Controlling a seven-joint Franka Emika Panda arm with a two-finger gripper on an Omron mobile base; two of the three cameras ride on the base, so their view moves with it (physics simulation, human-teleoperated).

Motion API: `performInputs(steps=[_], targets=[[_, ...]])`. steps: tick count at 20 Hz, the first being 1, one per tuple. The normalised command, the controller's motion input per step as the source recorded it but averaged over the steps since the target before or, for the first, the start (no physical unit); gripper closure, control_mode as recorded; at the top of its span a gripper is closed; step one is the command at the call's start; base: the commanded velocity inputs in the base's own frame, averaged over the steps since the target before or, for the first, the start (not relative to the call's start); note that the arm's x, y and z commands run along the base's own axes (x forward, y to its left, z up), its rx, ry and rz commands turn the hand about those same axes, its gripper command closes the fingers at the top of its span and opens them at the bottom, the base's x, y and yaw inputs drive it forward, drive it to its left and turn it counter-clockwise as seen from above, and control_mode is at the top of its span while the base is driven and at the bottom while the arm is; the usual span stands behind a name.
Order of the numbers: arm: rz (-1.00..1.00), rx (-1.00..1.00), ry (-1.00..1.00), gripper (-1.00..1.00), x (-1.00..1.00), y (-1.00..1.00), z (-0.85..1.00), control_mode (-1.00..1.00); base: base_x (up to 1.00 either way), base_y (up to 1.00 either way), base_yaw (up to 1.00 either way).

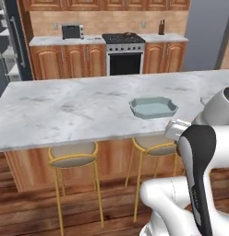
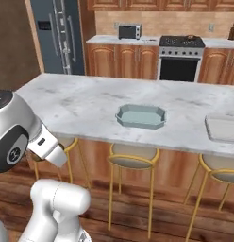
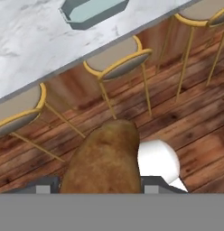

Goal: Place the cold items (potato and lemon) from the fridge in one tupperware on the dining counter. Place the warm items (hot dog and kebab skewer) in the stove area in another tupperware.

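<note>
Carrying the potato (image 3: 104, 160), apparently pinched between the jaws, fingertips hidden. Next: up over the dining counter (image 1: 65, 115), into the tupperware (image 1: 153, 108).

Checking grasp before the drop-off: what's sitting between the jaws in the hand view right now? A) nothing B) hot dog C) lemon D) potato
D: a brown, rough-skinned potato sits right at the jaws in the hand view, above the wooden floor and stools, with the pale blue tupperware on the counter ahead.
</note>
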Motion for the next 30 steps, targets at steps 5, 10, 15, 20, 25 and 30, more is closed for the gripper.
performInputs(steps=[5, 10, 15, 20, 25, 30], targets=[[0.0, 0.0, 0.0, 1.0, 0.0, 0.0, 0.0, 1.0, 0.49, -0.8, 0.32], [0.0, 0.0, 0.0, 1.0, 0.0, 0.0, 0.0, 1.0, 0.47, -0.57, -0.05], [0.0, 0.0, 0.0, 1.0, 0.0, 0.0, 0.0, 1.0, 0.42, -0.24, -0.19], [0.0, 0.0, 0.0, 1.0, 0.0, 0.0, 0.0, 1.0, 0.61, 0.01, -0.19], [0.0, 0.0, 0.0, 1.0, 0.0, 0.0, 0.0, 1.0, 0.68, 0.0, -0.14], [0.0, 0.0, 0.0, 1.0, 0.0, 0.0, 0.0, 1.0, 0.53, 0.0, -0.04]])
